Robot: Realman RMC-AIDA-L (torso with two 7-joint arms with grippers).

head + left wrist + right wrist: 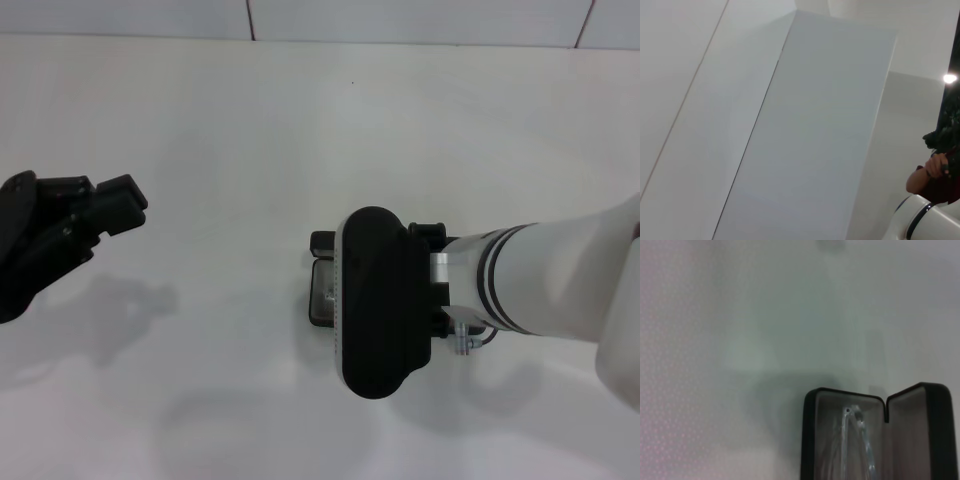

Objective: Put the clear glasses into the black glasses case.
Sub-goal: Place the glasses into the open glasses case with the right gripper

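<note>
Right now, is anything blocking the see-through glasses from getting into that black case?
Nothing visible blocks them: the clear plastic glasses already lie inside the open black hinged case, under the right gripper.

Matt black shell, grey lining, clear plastic

The black glasses case [932,432] has a matt black outside and a soft-looking grey lining; the clear glasses [856,440] inside look like glossy see-through plastic; the table [250,150] is smooth, pale and faintly sheened.
</note>
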